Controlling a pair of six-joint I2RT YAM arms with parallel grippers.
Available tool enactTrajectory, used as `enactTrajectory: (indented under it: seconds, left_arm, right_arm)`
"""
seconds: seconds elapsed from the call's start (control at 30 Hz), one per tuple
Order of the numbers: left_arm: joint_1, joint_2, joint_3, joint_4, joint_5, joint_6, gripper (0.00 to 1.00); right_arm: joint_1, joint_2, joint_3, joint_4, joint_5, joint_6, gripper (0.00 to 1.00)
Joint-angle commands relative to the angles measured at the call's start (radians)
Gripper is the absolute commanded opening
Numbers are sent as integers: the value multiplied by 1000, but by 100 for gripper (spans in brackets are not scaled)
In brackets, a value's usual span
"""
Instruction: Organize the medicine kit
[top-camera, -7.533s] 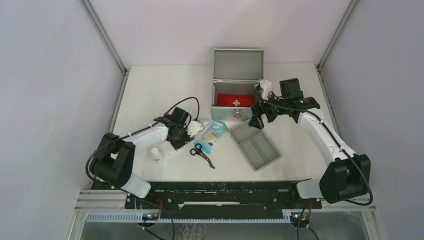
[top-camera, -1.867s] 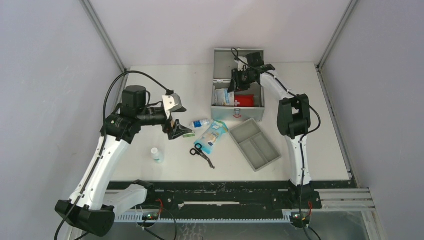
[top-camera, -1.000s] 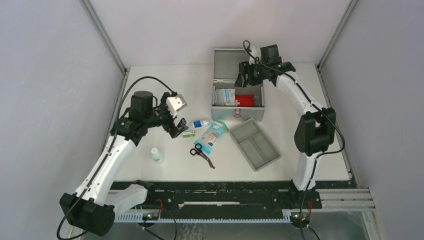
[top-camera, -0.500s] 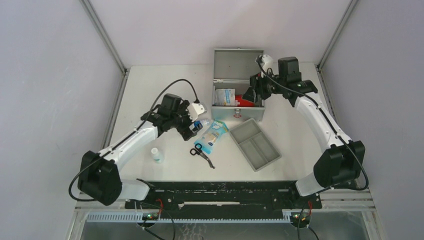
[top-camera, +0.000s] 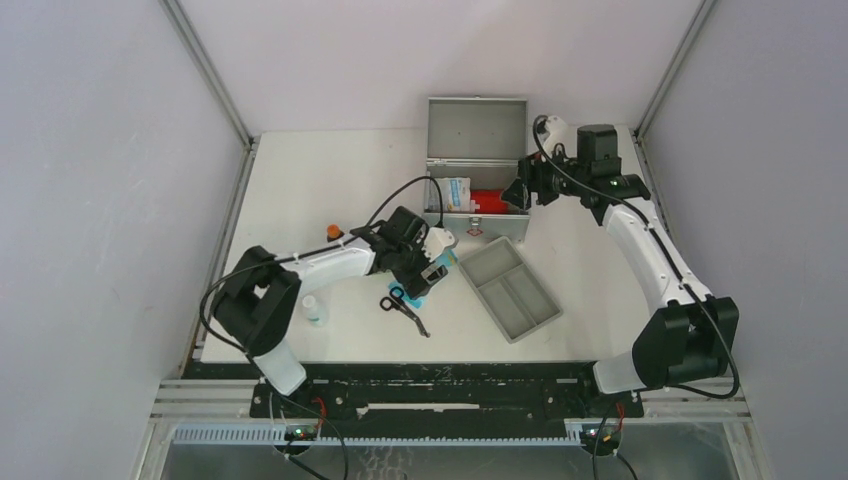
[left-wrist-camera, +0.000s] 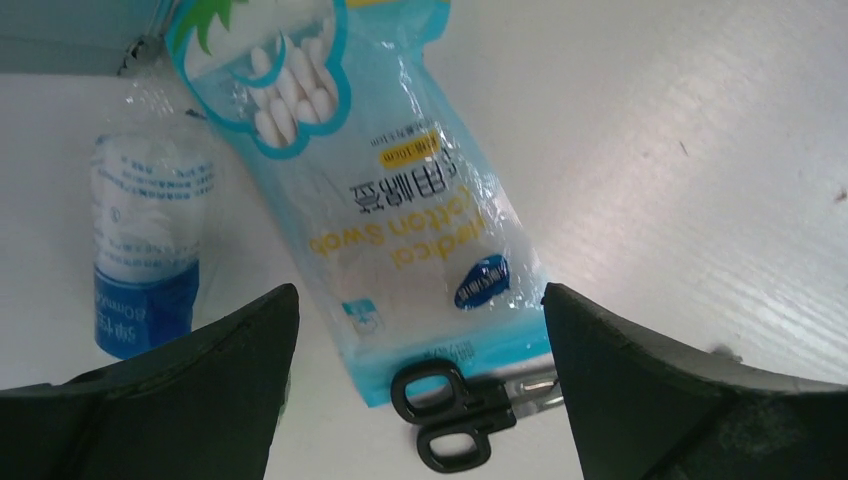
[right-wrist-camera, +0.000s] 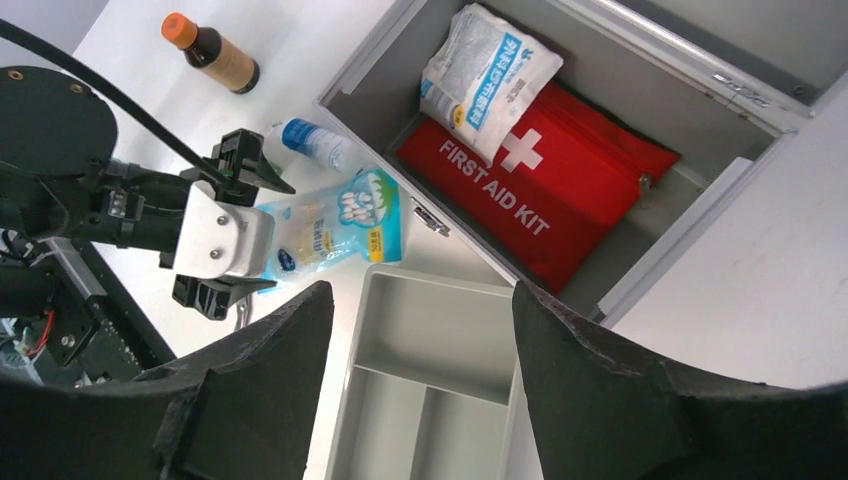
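Note:
The medicine kit (top-camera: 450, 225) stands open at the table's back, lid upright. Inside it lie a red first aid pouch (right-wrist-camera: 545, 180) and a white packet (right-wrist-camera: 490, 75). My left gripper (top-camera: 430, 268) hovers open low over a blue cotton swab bag (left-wrist-camera: 390, 210), whose lower end sits between its fingers (left-wrist-camera: 417, 300) untouched. Black scissors (left-wrist-camera: 450, 415) lie at the bag's bottom edge. My right gripper (top-camera: 518, 195) is open and empty by the kit's right front corner; in the right wrist view its fingers frame the grey tray (right-wrist-camera: 430, 370).
A small blue-labelled bottle (left-wrist-camera: 145, 250) lies left of the swab bag. A brown bottle with an orange cap (top-camera: 333, 232) stands behind the left arm. A small white bottle (top-camera: 315, 310) stands near the left arm's base. The three-compartment tray (top-camera: 510, 290) lies right of the scissors.
My left arm has swung right and down, from the table's left part to over the swab bag. My right gripper has drawn back from above the kit to its right side.

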Motion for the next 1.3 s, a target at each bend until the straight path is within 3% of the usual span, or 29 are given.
enactTrajectory:
  seconds: [0.0, 0.17, 0.3, 0.43, 0.8, 1.03, 1.27]
  left_arm:
    - [-18, 52, 102, 50, -45, -57, 94]
    - [-18, 105, 127, 31, -113, -34, 88]
    - [-15, 102, 135, 0, -125, -5, 75]
    - [-12, 70, 143, -57, -157, 45, 69]
    - [150, -62, 200, -182, 102, 106, 83]
    - [265, -22, 280, -223, 93, 120, 83]
    - [282, 23, 291, -258, 41, 170, 84]
  right_arm:
    - [-35, -53, -20, 75, -31, -15, 66]
    - [-81, -64, -40, 92, -72, 2, 66]
    - [-97, -63, -47, 97, -98, 9, 65]
    - [-97, -55, -47, 95, -109, 9, 65]
    - [-97, -31, -47, 92, -133, 7, 64]
    - [-98, -29, -48, 90, -153, 4, 64]
    - [-97, -26, -47, 88, -160, -11, 70]
